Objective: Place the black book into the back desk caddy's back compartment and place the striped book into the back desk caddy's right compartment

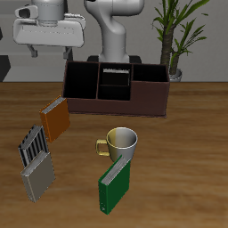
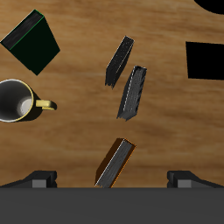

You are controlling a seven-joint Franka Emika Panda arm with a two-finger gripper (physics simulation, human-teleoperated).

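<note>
The back desk caddy (image 1: 116,105) stands at the table's back. The black book (image 1: 116,69) stands in its back compartment, pale page edge up. The caddy's right compartment (image 1: 150,80) holds nothing I can see. The striped book (image 1: 34,145) stands on the table between an orange book and a grey book; it also shows in the wrist view (image 2: 133,92). My gripper (image 1: 49,49) hangs high above the orange book, open and empty; in the wrist view (image 2: 114,179) its fingers stand wide apart.
An orange book (image 1: 55,118) (image 2: 114,162) is straight under the gripper. A grey book (image 1: 37,178) (image 2: 120,61), a green book (image 1: 116,183) (image 2: 31,42) and a yellow-handled mug (image 1: 120,142) (image 2: 17,99) stand nearer the front edge. A potted plant (image 1: 174,36) is behind the caddy.
</note>
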